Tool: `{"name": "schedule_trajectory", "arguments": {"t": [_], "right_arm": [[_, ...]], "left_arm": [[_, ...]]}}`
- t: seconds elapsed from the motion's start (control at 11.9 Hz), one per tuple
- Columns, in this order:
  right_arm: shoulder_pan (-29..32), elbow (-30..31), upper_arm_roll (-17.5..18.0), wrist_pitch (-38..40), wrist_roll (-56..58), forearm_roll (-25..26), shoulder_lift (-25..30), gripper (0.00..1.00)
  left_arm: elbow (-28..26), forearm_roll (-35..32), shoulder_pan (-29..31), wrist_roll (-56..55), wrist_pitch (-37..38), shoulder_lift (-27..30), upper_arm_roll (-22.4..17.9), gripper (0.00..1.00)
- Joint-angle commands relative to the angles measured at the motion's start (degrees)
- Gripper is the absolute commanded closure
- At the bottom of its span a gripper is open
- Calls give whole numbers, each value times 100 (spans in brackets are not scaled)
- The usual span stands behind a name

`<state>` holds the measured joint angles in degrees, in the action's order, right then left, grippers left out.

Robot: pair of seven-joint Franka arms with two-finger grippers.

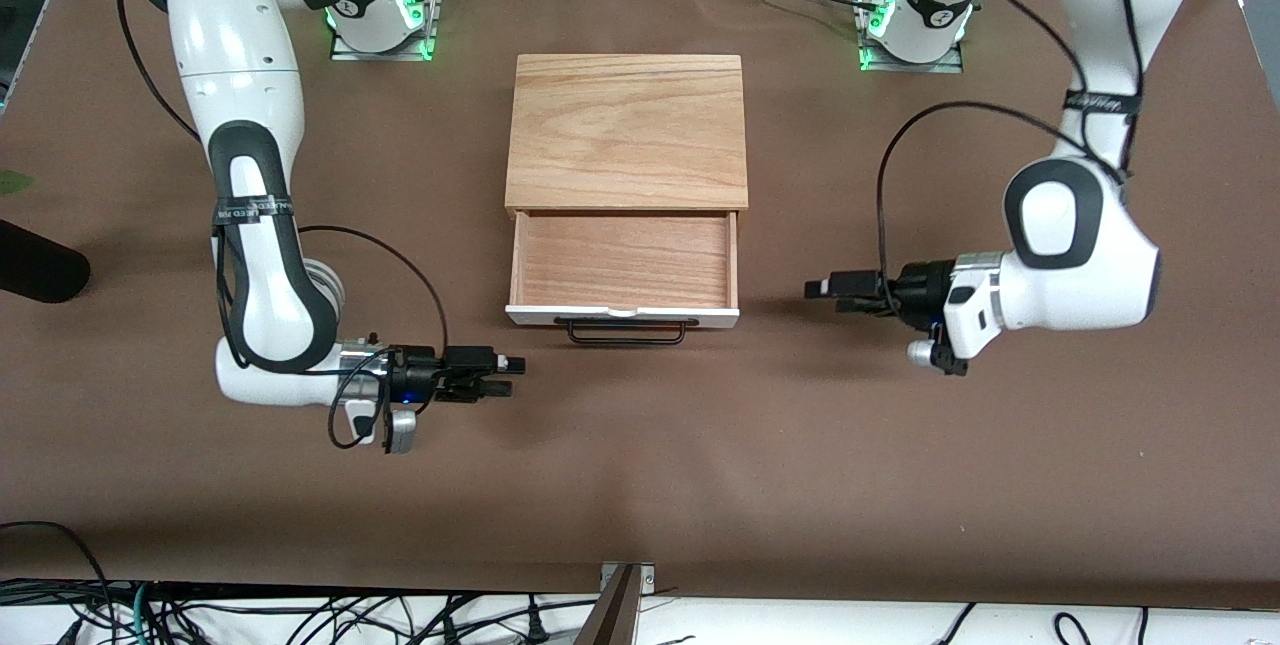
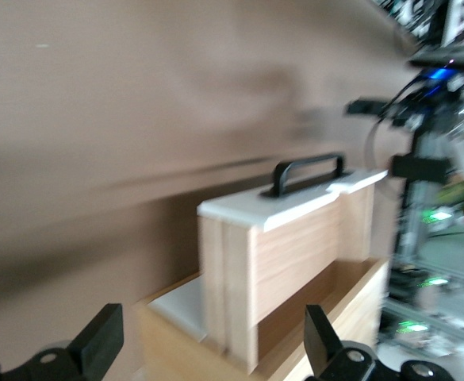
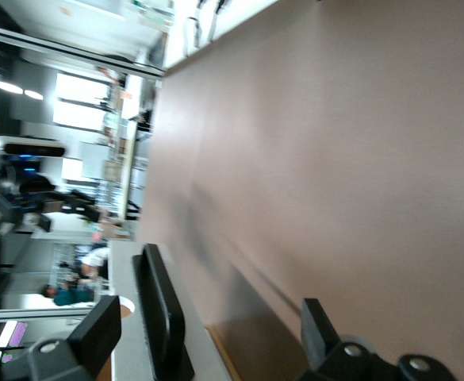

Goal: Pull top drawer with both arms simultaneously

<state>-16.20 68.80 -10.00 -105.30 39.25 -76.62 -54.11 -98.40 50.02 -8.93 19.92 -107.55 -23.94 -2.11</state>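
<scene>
Top drawer (image 1: 623, 262) drawn well out of the cabinet (image 1: 627, 130), near the middle of the table (image 1: 640, 485), its front facing the camera-side edge. Bare light-wood floor exposed; nothing visible inside. White front panel (image 1: 622, 314) and black bar handle (image 1: 627, 330) on the side nearest the front camera, ungripped.

Left gripper (image 1: 822, 291) over bare table toward the left arm's end, level with the drawer front, well apart from it, fingers pointing at the drawer's side. Jaws apart, holding nothing; in the left wrist view both fingers (image 2: 97, 341) spread wide, framing the drawer's side wall and handle (image 2: 307, 172) from some way off.

Right gripper (image 1: 505, 377) over bare table toward the right arm's end, slightly closer to the camera-side edge than the handle, near the drawer's corner but not touching. Jaws apart too, empty; right wrist view showing spread fingers (image 3: 97, 333) with the handle (image 3: 162, 313) and white panel between them.

Judging from this: pull apparently complete, with the drawer close to full travel. Mirrored stance, one gripper standing off on each side of the drawer, fitting a two-sided even pull meant to keep the tray from skewing. Open, stood-off jaws suggesting release, not approach.
</scene>
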Motion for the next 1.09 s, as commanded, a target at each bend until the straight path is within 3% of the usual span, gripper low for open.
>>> {"name": "schedule_trajectory", "arguments": {"t": [0.0, 0.25, 0.5, 0.75, 1.0], "right_arm": [[-49, -297, -291, 18, -549, 987, 155, 0], [-76, -350, -520, -8, -927, 1999, 340, 0], [-128, -429, -660, -35, -1470, 2851, 533, 0], [-304, -429, -732, 0, -3006, 4476, 963, 0], [-305, -420, -714, 534, -3143, 5785, 1525, 0]], "left_arm": [[-513, -1270, 119, -285, 285, 950, 44, 0], [-470, -2932, 163, -594, 900, 1724, 61, 0], [-434, -4024, 181, -638, 1288, 2278, 166, 0], [-408, -4491, 190, -823, 1561, 2604, 123, 0], [101, -5852, 181, -500, 1641, 2622, 184, 0]]}}
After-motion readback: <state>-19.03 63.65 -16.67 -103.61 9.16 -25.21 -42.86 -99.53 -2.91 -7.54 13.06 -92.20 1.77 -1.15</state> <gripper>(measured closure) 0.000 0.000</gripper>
